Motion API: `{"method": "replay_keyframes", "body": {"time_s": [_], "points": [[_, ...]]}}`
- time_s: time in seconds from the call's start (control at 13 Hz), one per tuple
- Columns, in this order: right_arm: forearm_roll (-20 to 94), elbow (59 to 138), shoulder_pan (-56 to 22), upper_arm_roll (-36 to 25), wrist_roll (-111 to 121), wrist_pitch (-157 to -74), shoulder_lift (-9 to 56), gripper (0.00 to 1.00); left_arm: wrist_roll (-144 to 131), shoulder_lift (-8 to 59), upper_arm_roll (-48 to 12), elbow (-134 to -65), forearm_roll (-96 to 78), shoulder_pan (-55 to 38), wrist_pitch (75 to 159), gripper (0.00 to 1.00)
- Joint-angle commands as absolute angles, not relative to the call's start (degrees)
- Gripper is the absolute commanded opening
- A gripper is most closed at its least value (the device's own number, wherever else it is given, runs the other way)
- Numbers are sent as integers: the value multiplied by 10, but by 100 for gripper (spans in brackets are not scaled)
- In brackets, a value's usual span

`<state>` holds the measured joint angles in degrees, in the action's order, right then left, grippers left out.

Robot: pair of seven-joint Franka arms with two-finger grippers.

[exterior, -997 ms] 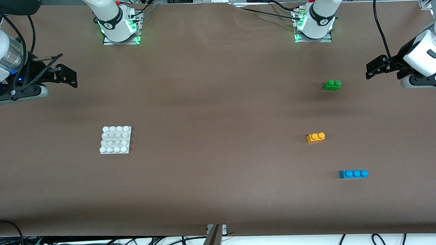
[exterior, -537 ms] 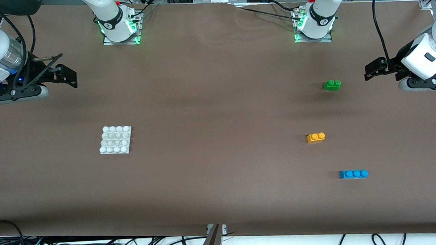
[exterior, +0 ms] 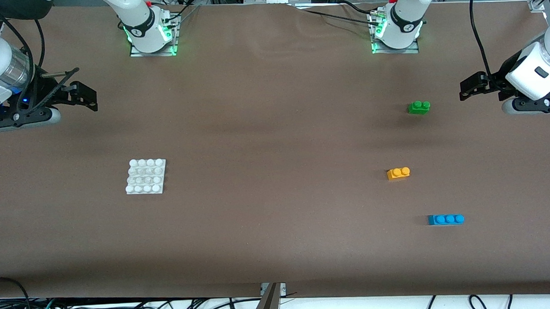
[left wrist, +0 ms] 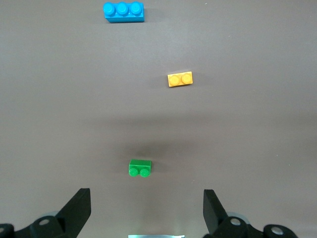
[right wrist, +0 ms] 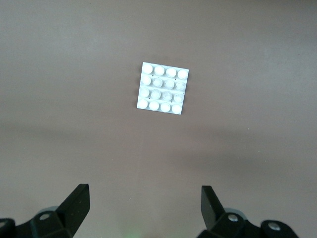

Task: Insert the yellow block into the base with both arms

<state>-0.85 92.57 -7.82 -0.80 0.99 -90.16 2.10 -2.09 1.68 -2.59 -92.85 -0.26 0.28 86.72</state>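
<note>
My left gripper [left wrist: 146,210], fingers wide, saw the block [left wrist: 180,79] and the green and blue bricks; my right gripper [right wrist: 143,208], likewise wide, saw only the base [right wrist: 163,88].

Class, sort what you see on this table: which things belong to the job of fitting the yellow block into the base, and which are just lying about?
Belong to the job:
- small orange-yellow plastic two-stud block
- flat white square studded plastic base
- left gripper, fingers open
- right gripper, fingers open

Just lying about:
- green plastic two-stud brick
- longer blue plastic three-stud brick
</note>
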Motion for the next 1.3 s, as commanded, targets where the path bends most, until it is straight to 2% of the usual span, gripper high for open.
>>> {"method": "replay_keyframes", "body": {"time_s": [0.0,1.23], "points": [[-11,925,-77,-8,4,-907,20,99,-12,26,-28,-906,11,4,852,100],[-16,923,-75,-9,-9,-908,22,99,-12,26,-29,-906,11,4,847,100]]}}
